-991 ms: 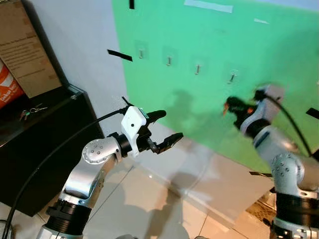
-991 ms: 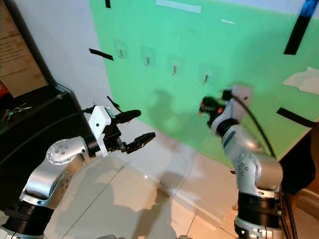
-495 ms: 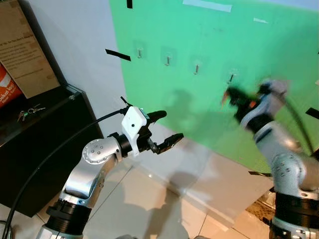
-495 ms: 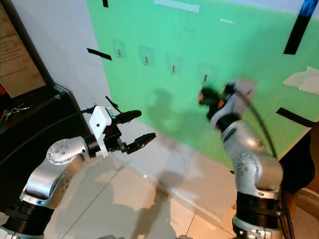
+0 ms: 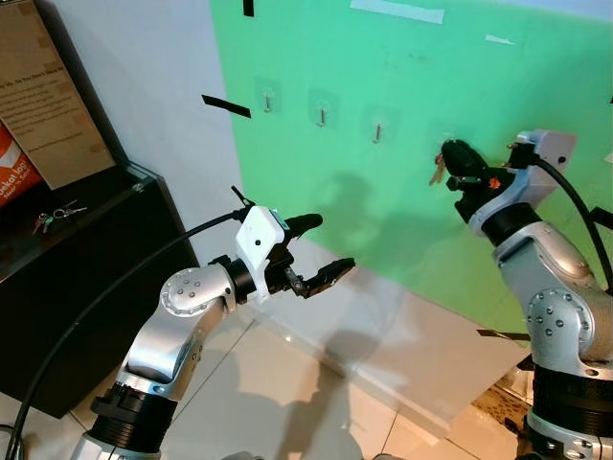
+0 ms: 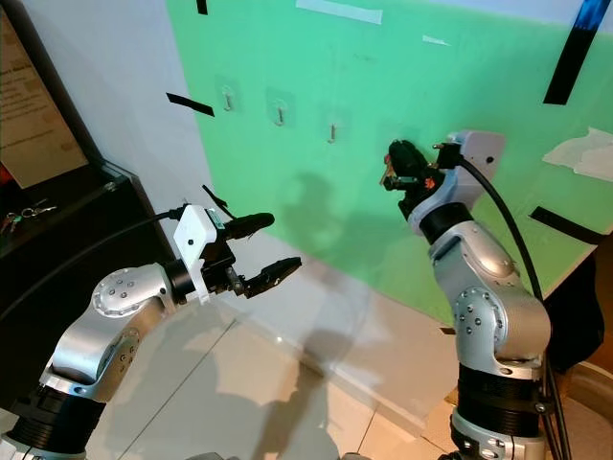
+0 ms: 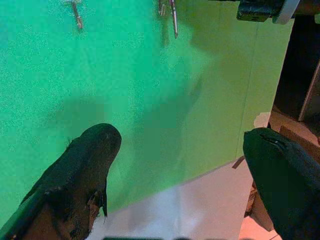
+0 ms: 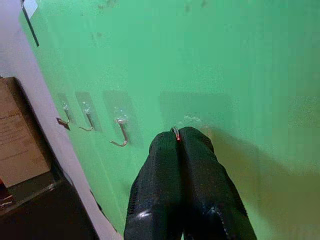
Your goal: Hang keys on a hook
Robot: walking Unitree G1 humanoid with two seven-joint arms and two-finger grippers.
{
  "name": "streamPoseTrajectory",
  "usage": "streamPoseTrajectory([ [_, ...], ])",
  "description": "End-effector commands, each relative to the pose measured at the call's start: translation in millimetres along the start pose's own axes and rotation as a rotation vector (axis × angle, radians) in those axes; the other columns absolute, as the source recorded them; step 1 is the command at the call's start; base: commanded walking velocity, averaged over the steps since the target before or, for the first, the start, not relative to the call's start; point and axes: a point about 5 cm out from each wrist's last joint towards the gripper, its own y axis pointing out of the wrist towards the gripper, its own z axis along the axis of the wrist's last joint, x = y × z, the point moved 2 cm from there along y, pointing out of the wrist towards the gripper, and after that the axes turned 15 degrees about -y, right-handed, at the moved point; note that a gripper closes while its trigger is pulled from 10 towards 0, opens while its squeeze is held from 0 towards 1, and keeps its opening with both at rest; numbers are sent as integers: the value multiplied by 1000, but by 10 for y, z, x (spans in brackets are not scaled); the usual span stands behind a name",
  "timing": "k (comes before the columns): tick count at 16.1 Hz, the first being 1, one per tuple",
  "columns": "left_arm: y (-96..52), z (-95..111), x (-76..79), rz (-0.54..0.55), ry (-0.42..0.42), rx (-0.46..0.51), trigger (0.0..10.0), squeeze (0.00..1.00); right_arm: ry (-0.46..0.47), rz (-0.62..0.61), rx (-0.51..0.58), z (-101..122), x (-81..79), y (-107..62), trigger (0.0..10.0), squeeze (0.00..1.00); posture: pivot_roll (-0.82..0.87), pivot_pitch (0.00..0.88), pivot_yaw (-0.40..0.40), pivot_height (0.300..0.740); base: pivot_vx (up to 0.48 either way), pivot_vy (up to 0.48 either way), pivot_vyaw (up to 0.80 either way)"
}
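Several small metal hooks [image 5: 322,115] are stuck in a row on the green wall panel [image 5: 402,211]. My right gripper [image 5: 450,158] is raised against the panel where the rightmost hook sits, and its fingers hide that hook. It is shut on the keys [image 5: 436,174], which dangle just below its tip. In the right wrist view the shut fingertips [image 8: 165,145] pinch a bit of key ring [image 8: 176,134] close to the panel, beside the neighbouring hook [image 8: 120,132]. My left gripper [image 5: 329,241] hovers open and empty, lower and to the left.
A black cabinet [image 5: 96,278] stands at the left with a second bunch of keys [image 5: 57,213] on its top and a cardboard box [image 5: 48,96] leaning behind it. Black tape strips [image 5: 228,105] mark the wall. Pale tiled floor [image 5: 287,383] lies below.
My right gripper has risen with the keys and moved in against the panel at the rightmost hook. The left arm has stayed put.
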Motion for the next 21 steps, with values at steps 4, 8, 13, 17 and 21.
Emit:
streamPoseTrajectory([
  [4, -3, -18, -3, -1, 13, -16, 10000, 0, -36, 3, -45, -85, -26, 19, 10000, 0, -102, 0, 32, 740, 0, 0, 0],
  [8, -5, -24, -3, -1, 16, -20, 10000, 0, -39, -54, -42, -79, 29, 43, 10000, 0, -99, 0, 32, 740, 0, 0, 0],
  [13, 0, -17, -15, 2, 17, -21, 10000, 0, -58, -153, -89, -149, 129, 69, 10000, 0, -98, 0, 32, 740, 0, 0, 0],
  [17, 4, -10, -27, 4, 17, -21, 10000, 0, -96, -144, -144, -241, 40, 82, 10000, 0, -97, 0, 31, 740, 0, 0, 0],
  [21, 2, -8, -33, 5, 18, -22, 10000, 0, -129, -59, -245, -421, -86, 49, 10000, 0, -96, 0, 32, 740, 0, 0, 0],
])
